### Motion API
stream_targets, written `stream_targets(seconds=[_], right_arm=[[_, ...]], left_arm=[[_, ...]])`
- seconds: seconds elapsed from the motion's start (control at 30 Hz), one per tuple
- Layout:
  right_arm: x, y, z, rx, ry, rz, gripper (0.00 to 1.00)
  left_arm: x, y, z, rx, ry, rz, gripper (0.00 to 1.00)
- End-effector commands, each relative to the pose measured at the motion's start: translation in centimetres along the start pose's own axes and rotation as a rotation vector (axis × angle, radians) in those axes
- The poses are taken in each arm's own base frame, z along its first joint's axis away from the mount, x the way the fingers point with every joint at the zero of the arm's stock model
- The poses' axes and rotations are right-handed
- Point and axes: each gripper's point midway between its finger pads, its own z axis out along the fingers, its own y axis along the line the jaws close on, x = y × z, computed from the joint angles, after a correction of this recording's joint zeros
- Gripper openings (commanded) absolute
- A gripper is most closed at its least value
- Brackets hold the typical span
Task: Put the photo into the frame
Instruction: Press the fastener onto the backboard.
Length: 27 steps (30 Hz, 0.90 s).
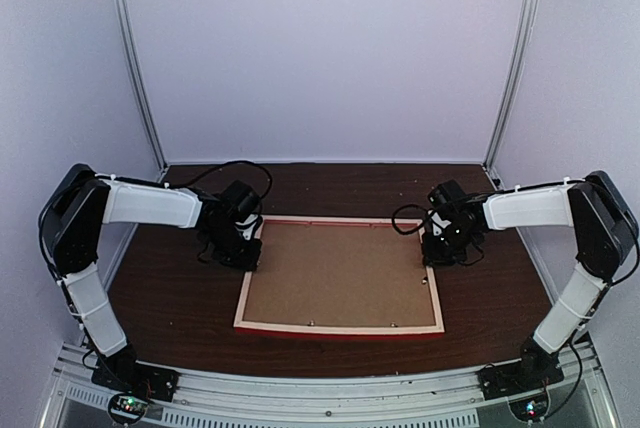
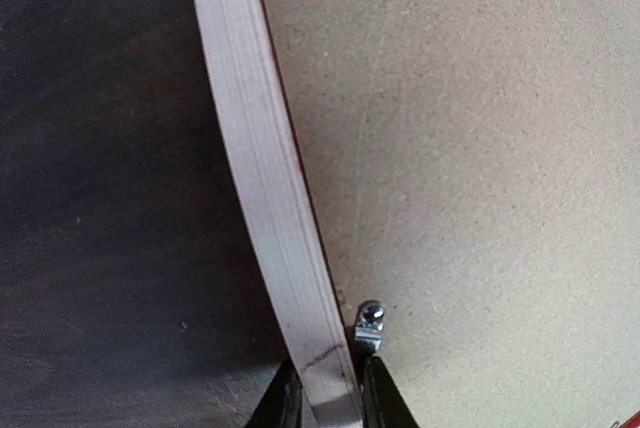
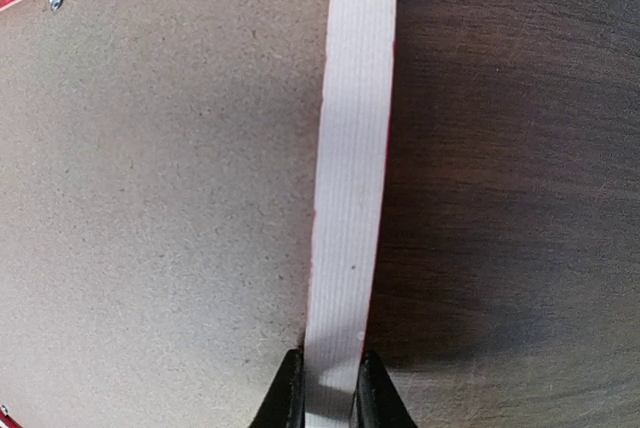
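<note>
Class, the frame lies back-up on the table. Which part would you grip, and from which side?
Grip a thin side rail of the frame from above, with one finger outside and one inside by the backing board. The rails are narrow; the left end effector and right end effector straddle them so.

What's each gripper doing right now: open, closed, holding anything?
Left gripper: closed on the frame, gripping its pale side rail.
Right gripper: closed on the frame's opposite side rail.

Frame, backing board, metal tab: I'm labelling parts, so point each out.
frame (image 1: 340, 328), top external view, near pale rail.
backing board (image 1: 340, 273), top external view, its middle.
metal tab (image 2: 370, 320), left wrist view, its screw head.
</note>
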Motion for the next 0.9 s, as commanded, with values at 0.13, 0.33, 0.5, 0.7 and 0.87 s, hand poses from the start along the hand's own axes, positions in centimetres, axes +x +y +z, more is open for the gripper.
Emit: stream_targets(seconds=[0.13, 0.33, 0.5, 0.7, 0.87], right_arm=[[5.6, -1.5, 2.7, 0.031, 0.19, -0.042, 0.14], [5.6, -1.5, 2.9, 0.027, 0.191, -0.042, 0.14], [5.6, -1.4, 2.9, 0.025, 0.191, -0.044, 0.13], [5.8, -1.6, 2.9, 0.027, 0.191, -0.04, 0.14], [5.8, -1.5, 3.0, 0.026, 0.195, -0.04, 0.13]], left_arm=[[-2.9, -0.2, -1.0, 0.007, -0.11, 0.08, 0.2], [-3.5, -0.9, -1.7, 0.037, -0.123, 0.086, 0.46], [-3.3, -0.7, -1.5, 0.028, -0.1, 0.095, 0.53], [-2.2, 0.1, -1.0, -0.011, -0.059, 0.104, 0.54], [-1.4, 0.7, -0.5, -0.036, -0.029, 0.115, 0.54]])
